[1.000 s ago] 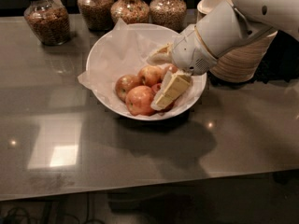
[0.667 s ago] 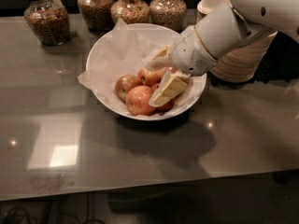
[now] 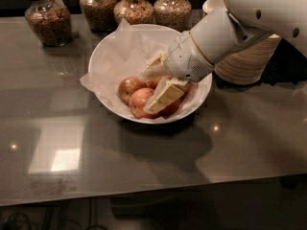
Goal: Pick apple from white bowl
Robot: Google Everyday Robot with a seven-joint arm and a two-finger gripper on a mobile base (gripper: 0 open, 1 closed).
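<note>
- One round, glossy reddish-orange apple (image 3: 137, 103) lies at the near side of the wide white paper-lined bowl (image 3: 103, 61).
- White two-finger gripper (image 3: 146, 91) is inside this bowl, fingers spread apart over the apple.
- Glass jars (image 3: 48, 20) stand behind.

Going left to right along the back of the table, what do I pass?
first jar → second jar → third jar → fourth jar → stack of beige paper bowls. The gripper is in front of that row, down in the white bowl among the apples.
</note>
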